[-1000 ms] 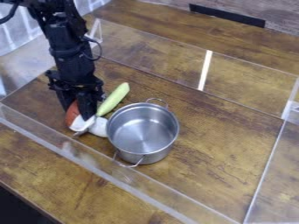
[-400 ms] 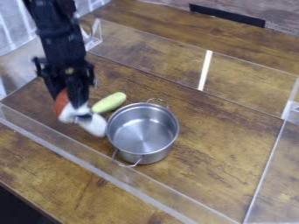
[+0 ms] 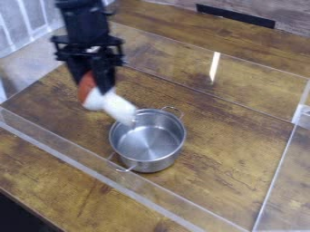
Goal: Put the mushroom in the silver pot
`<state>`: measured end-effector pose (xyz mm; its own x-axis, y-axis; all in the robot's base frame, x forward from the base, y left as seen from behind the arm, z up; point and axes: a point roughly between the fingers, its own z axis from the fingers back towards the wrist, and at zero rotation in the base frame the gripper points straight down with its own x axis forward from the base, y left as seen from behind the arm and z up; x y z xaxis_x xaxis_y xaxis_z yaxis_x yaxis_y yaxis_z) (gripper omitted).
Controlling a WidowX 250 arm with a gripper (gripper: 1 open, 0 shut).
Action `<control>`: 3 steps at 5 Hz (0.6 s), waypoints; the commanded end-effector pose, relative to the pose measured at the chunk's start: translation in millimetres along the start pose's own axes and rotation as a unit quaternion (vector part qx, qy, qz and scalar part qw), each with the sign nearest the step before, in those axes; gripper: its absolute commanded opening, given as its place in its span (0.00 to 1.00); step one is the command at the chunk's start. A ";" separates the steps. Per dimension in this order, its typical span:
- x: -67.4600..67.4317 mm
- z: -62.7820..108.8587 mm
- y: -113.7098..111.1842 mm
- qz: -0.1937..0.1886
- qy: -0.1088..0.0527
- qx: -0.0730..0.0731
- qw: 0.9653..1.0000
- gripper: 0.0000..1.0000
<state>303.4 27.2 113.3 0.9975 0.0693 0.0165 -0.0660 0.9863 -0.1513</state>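
My gripper (image 3: 92, 83) points straight down and is shut on the mushroom (image 3: 116, 108), gripping it near its reddish cap. The mushroom hangs tilted in the air, its fat white stem slanting down to the right. The stem's end hovers over the upper left rim of the silver pot (image 3: 148, 139). The pot stands upright on the wooden table, shiny inside and holding nothing, with small loop handles at its rim. The black arm rises from the gripper to the top left of the frame.
A low clear acrylic wall (image 3: 115, 184) fences the work area along the front, and another panel (image 3: 282, 172) stands on the right. The wooden table (image 3: 230, 109) stretches behind and right of the pot.
The gripper has lifted the mushroom off the table and carried it up and to the right, from beside the pot's left side to above its rim.
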 end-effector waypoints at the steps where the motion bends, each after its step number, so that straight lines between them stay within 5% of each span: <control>1: 10.9 14.3 -45.1 -0.024 -0.041 -0.005 0.999 0.00; 2: 13.1 -4.4 -78.8 -0.035 -0.032 -0.009 0.999 0.00; 3: 8.6 -23.4 -85.3 -0.034 -0.025 -0.004 0.999 0.00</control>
<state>316.4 -56.0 91.2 0.9992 0.0226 0.0343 -0.0170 0.9878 -0.1547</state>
